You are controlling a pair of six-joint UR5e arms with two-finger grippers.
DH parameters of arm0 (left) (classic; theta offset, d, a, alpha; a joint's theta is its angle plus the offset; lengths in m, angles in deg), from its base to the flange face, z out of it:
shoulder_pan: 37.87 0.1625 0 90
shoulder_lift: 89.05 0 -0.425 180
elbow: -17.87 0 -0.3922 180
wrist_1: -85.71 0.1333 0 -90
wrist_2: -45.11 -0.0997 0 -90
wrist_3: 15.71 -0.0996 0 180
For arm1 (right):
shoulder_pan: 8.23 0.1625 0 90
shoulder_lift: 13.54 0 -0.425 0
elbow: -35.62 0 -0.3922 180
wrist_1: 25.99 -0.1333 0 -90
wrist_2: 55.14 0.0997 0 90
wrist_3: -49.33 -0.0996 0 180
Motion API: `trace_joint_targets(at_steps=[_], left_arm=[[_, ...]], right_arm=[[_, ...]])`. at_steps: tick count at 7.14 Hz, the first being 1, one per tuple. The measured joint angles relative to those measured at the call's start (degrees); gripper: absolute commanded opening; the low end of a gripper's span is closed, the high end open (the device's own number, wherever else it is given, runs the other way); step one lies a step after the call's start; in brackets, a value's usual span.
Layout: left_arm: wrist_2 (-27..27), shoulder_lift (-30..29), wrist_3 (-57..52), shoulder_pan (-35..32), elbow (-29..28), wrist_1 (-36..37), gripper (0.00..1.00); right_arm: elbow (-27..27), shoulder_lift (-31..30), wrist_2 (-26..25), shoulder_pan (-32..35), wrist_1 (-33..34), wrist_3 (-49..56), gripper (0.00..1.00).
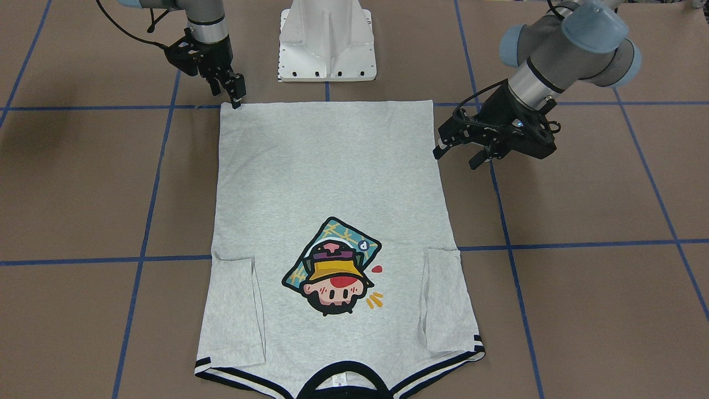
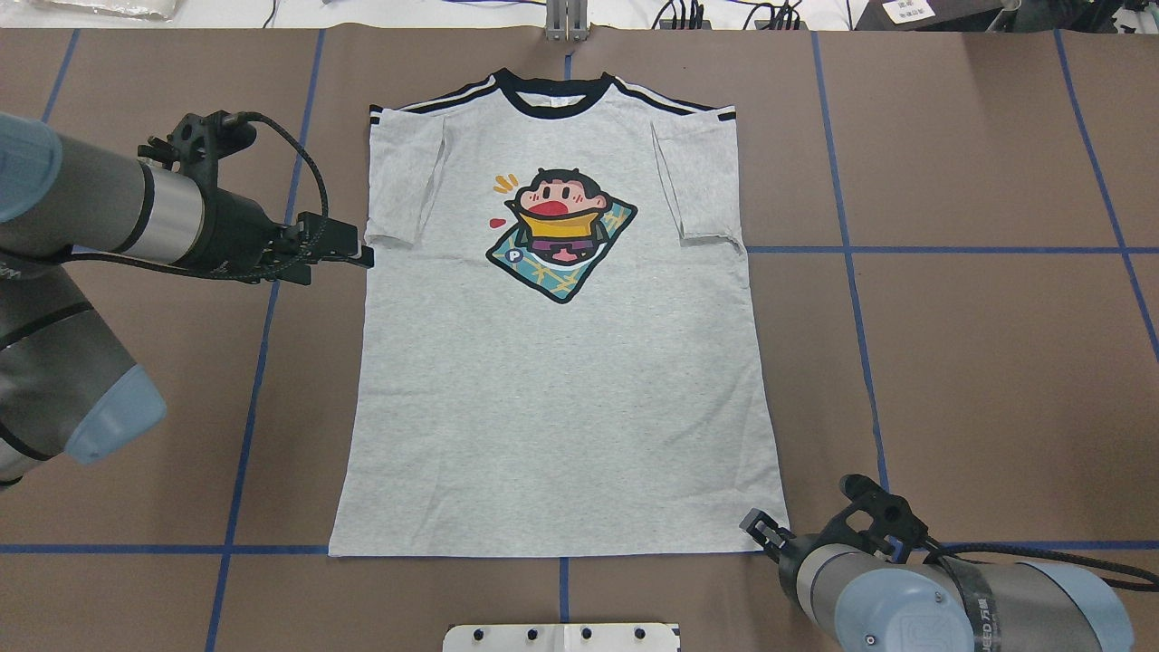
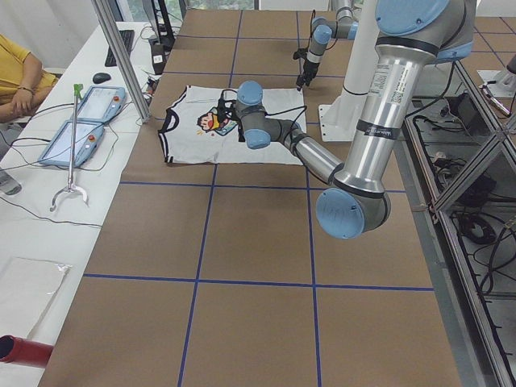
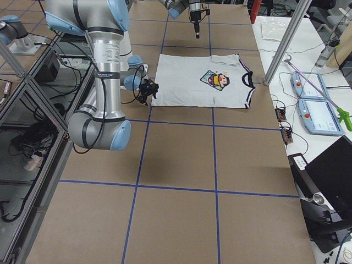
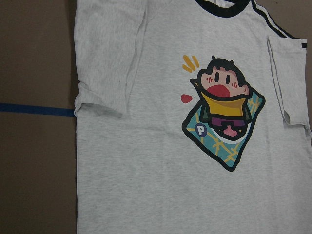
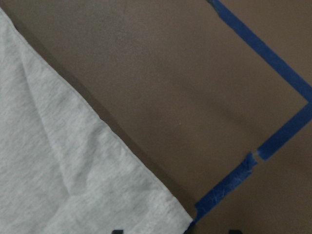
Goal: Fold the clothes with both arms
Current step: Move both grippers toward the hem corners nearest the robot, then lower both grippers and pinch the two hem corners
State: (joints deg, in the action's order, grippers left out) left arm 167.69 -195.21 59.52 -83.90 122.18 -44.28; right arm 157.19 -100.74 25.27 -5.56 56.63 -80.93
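Right gripper (image 1: 236, 98) first: you have it down at the hem corner (image 6: 180, 219) on the robot's right, and its wrist view shows the two black fingertips spread, with the corner of grey cloth lying between them and nothing pinched yet. That looks like a setup for a corner grab, placed so that closing would catch both layers right at the edge. Your left gripper (image 1: 455, 158) is also spread and holds nothing. It hangs just off the T-shirt's (image 2: 552, 389) left edge, about level with the bottom of the folded sleeve in the overhead view. Its wrist camera looks down on the printed face (image 5: 222, 117) from some way up, so I judge it raised, not at the cloth. The T-shirt lies flat and face up on the table (image 2: 978, 362), with the collar (image 2: 552, 91) at the far side from the robot and the hem along the blue tape (image 2: 272, 549) nearest it. Both sleeves (image 2: 403, 190) are turned in over the body, so the side tucks look done and a lengthwise fold, hem towards collar, seems to be what remains. For that you would want matching holds on both sides, and at present your two grippers sit at very different points along the shirt. A lift from one corner alone would probably skew the cloth.
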Motion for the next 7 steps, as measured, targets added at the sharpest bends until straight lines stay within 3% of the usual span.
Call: trace_joint_targets(at_steps=[1, 2, 3, 4, 7], left_arm=[[0.0, 0.0, 0.1, 0.1, -0.1, 0.0, 0.99], [0.0, 0.0, 0.1, 0.1, -0.2, 0.0, 0.99], [0.0, 0.0, 0.1, 0.1, -0.4, -0.1, 0.99], [0.0, 0.0, 0.1, 0.1, -0.6, -0.1, 0.99], [0.2, 0.0, 0.1, 0.1, -0.7, -0.1, 0.99]], right_arm=[[-0.2, 0.0, 0.0, 0.0, 0.0, 0.0, 0.66], [-0.4, 0.0, -0.1, 0.0, 0.0, 0.0, 0.53], [-0.5, 0.0, -0.1, 0.1, 0.0, 0.0, 0.19], [-0.5, 0.0, -0.1, 0.3, 0.0, 0.0, 0.0], [-0.3, 0.3, 0.1, 1.0, 0.0, 0.1, 0.0]])
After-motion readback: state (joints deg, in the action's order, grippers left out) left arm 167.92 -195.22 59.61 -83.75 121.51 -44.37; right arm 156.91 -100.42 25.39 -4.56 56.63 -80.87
